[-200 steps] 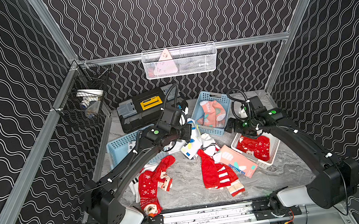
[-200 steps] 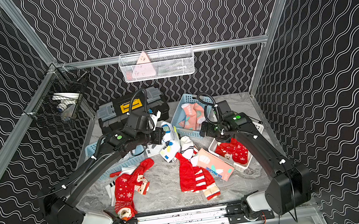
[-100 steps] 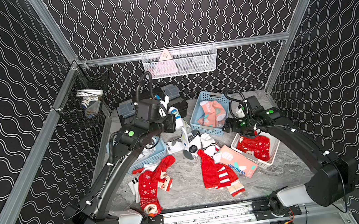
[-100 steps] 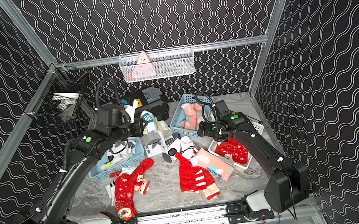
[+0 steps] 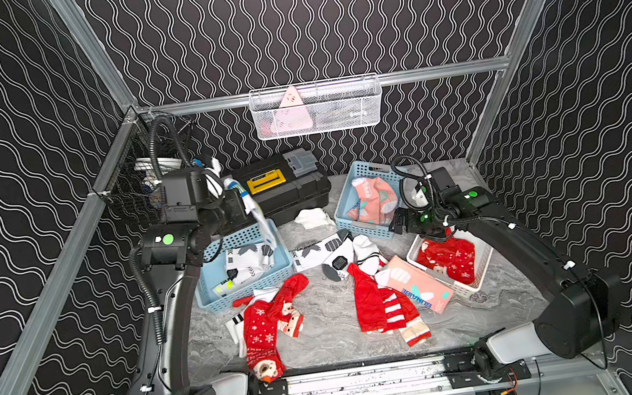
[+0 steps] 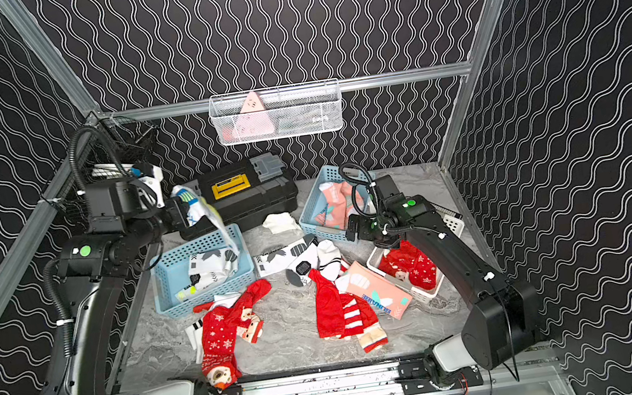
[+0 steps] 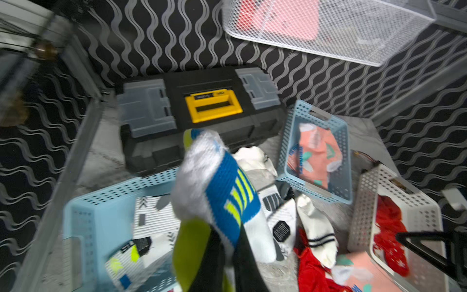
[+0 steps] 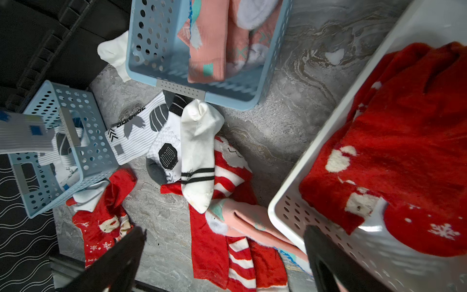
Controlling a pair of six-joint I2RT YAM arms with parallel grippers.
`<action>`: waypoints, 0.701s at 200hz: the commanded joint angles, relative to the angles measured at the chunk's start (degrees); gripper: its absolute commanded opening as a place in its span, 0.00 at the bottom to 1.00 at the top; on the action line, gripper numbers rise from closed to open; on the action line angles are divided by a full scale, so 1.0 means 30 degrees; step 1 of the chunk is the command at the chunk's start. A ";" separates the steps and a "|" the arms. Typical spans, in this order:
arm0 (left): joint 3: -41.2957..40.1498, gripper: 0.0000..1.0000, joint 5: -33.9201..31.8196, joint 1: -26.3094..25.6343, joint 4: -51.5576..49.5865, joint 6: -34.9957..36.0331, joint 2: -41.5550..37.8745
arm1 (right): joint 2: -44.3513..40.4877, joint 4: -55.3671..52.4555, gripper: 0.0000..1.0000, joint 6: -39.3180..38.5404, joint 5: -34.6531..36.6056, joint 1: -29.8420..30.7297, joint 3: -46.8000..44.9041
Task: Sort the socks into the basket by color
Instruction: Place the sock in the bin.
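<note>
left gripper (image 5: 232, 202), raised just beside the toolbox (image 5: 283, 188), clamps a white sock (image 5: 254, 209); right gripper (image 5: 397, 223) hangs low, jaws spread wide, apart from the toolbox.

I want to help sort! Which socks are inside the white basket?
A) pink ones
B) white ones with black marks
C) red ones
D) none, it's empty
C: the white basket holds only red socks with white snowflakes and little Santa faces, as the right wrist view also shows.
</note>
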 commanded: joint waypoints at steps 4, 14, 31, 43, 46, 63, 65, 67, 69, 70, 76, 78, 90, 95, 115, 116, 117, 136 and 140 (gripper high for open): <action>0.0597 0.00 -0.1963 0.0713 -0.0959 0.1806 -0.0067 | 0.0291 -0.0559 1.00 -0.0312 -0.0112 0.0015 0.0347; 0.0649 0.00 -0.2668 0.1094 -0.1118 0.2257 -0.0098 | 0.0453 -0.0615 1.00 -0.0417 -0.0222 0.0023 0.0470; 0.0621 0.00 -0.3557 0.1470 -0.1322 0.2894 -0.0194 | 0.0673 -0.0663 1.00 -0.0543 -0.0407 0.0032 0.0562; 0.0415 0.00 -0.4438 0.1601 -0.1551 0.3471 -0.0219 | 0.0749 -0.0622 1.00 -0.0609 -0.0555 0.0041 0.0549; 0.0348 0.00 -0.4749 0.1605 -0.1632 0.3653 -0.0212 | 0.0795 -0.0632 1.00 -0.0631 -0.0623 0.0022 0.0535; -0.0670 0.00 -0.6282 0.1929 -0.1674 0.4518 -0.0325 | 0.0882 -0.0633 1.00 -0.0724 -0.0784 0.0027 0.0475; -0.0806 0.00 -0.6402 0.2001 -0.1655 0.4591 -0.0328 | 0.0887 -0.0619 1.00 -0.0741 -0.0793 0.0025 0.0474; -0.0986 0.00 -0.6490 0.2078 -0.1613 0.4683 -0.0372 | 0.0889 -0.0630 1.00 -0.0752 -0.0795 0.0040 0.0452; -0.1163 0.00 -0.6527 0.2133 -0.1574 0.4742 -0.0406 | 0.0874 -0.0632 1.00 -0.0777 -0.0817 0.0050 0.0425; -0.1207 0.00 -0.6548 0.2148 -0.1552 0.4786 -0.0426 | 0.0867 -0.0633 1.00 -0.0781 -0.0821 0.0047 0.0420; -0.1742 0.00 -0.6717 0.2264 -0.1401 0.4974 -0.0473 | 0.0889 -0.0628 1.00 -0.0836 -0.0826 0.0043 0.0378; -0.1901 0.00 -0.6759 0.2297 -0.1352 0.4991 -0.0504 | 0.0889 -0.0610 1.00 -0.0864 -0.0825 0.0029 0.0340; -0.2875 0.00 -0.6902 0.2503 -0.1131 0.5180 -0.0480 | 0.0902 -0.0633 1.00 -0.0985 -0.0884 0.0032 0.0219; -0.3256 0.00 -0.6842 0.2605 -0.1053 0.5213 -0.0427 | 0.0890 -0.0687 1.00 -0.1040 -0.0898 0.0016 0.0168; -0.4516 0.00 -0.6130 0.2934 -0.0443 0.4894 -0.0566 | 0.0751 -0.0609 1.00 -0.1052 -0.0864 0.0020 -0.0145; -0.4568 0.00 -0.6086 0.2943 -0.0386 0.4862 -0.0565 | 0.0732 -0.0592 1.00 -0.1050 -0.0859 0.0017 -0.0172; -0.4638 0.00 -0.6034 0.2933 -0.0343 0.4832 -0.0564 | 0.0708 -0.0598 1.00 -0.1050 -0.0871 0.0016 -0.0201; -0.5763 0.00 -0.5291 0.2977 -0.0003 0.4400 -0.0328 | 0.0597 -0.0520 1.00 -0.1019 -0.0848 0.0017 -0.0519; -0.5941 0.00 -0.5062 0.2956 0.0108 0.4232 -0.0298 | 0.0569 -0.0509 1.00 -0.1019 -0.0837 0.0015 -0.0571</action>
